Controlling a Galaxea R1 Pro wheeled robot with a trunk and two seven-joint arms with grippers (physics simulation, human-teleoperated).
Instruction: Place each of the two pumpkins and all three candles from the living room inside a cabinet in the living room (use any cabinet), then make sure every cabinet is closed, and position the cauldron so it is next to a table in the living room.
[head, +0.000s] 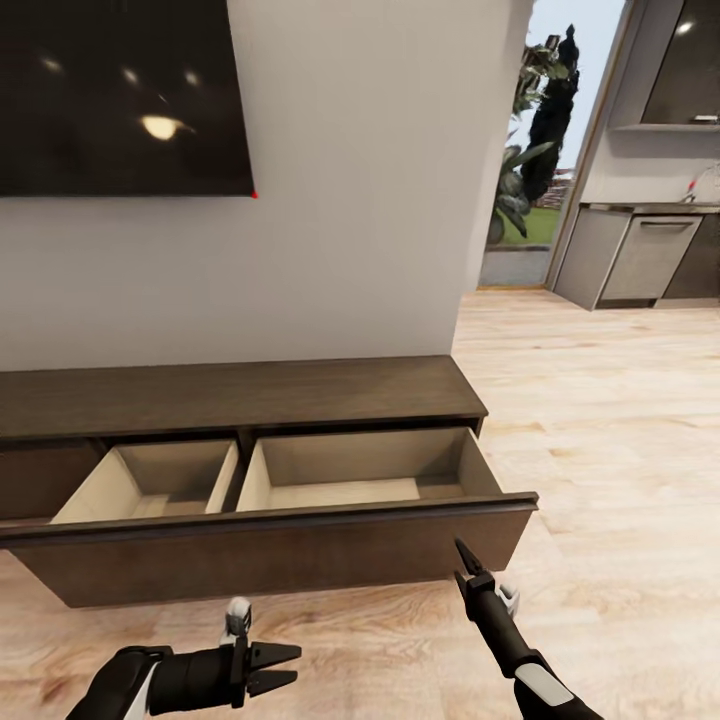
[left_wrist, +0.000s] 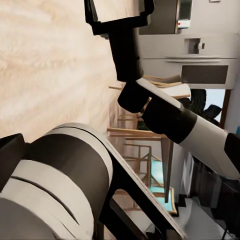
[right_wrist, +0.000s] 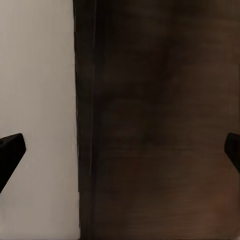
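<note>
Currently: cabinet (head: 250, 400) dark wood, drawer pale inside | left end effector (head: 282, 668) spread | right end effector (head: 462, 552) spread, unladen

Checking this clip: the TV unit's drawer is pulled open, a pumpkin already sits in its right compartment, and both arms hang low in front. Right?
Not quite. In the head view the open drawer of the cabinet holds nothing: its right compartment and its left compartment show only pale wood. The rest stands: the drawer is pulled out and the left gripper and right gripper are low in front.
</note>
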